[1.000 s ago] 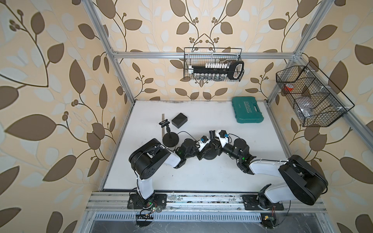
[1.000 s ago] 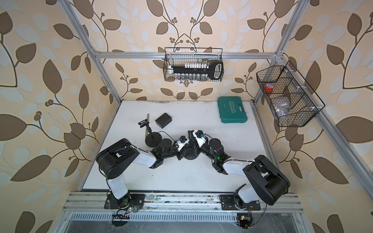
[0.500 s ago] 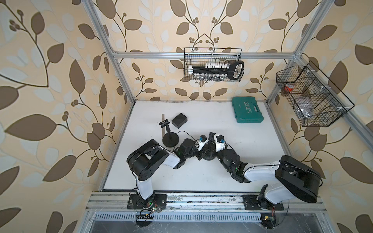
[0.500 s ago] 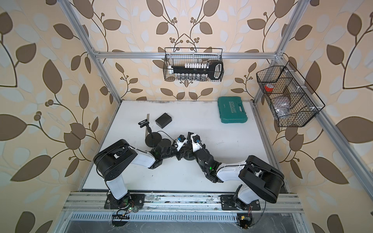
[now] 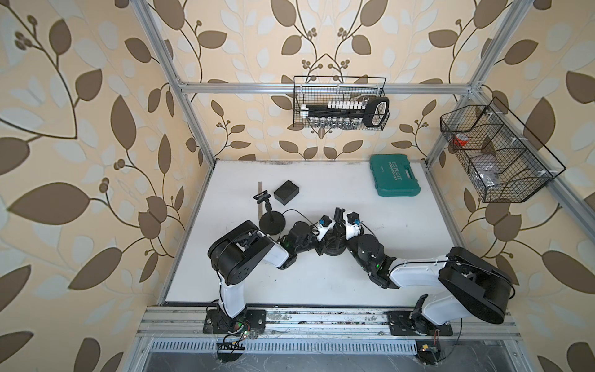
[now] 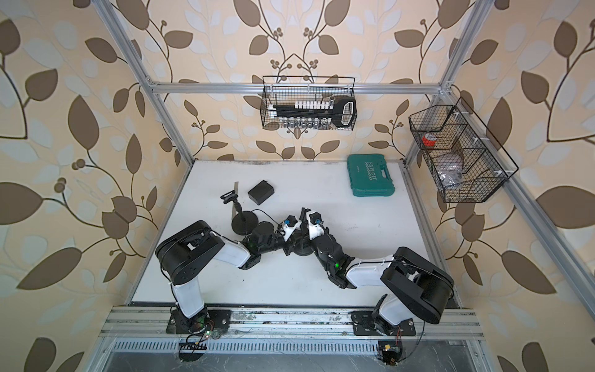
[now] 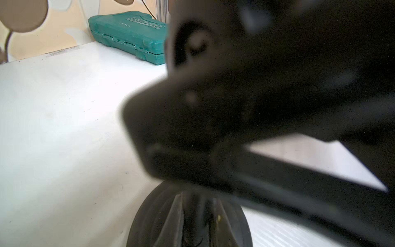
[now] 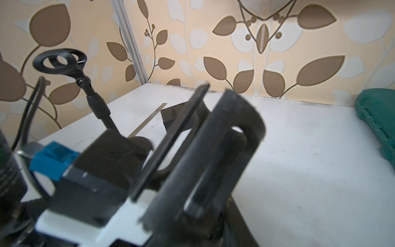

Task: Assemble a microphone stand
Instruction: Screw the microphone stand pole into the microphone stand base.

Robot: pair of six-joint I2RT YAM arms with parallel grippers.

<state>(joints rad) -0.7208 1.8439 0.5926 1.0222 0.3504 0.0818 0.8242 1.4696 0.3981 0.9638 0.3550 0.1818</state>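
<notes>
In both top views, the two arms are meeting mid-table over a round black base (image 5: pixel 333 253) lying flat on the white table (image 5: pixel 322 290); the left gripper (image 5: pixel 325 245) is reaching across it from the left and the right gripper (image 5: pixel 338 213) is pointing toward the back wall just above it. An assembled microphone stand (image 5: pixel 272 225) is standing just left of them, with a black box (image 5: pixel 286 192) and a metal strip (image 5: pixel 260 188) beside it and a green tool case (image 5: pixel 394 175) sitting well apart at the back right. In the left wrist view, the left gripper's fingers (image 7: pixel 178 211) are pressing together on a thin upright post (image 7: pixel 193 213) rising from the base. In the right wrist view, the right gripper is at the black slotted microphone clip on top of the post, bare table showing through the clip's openings
</notes>
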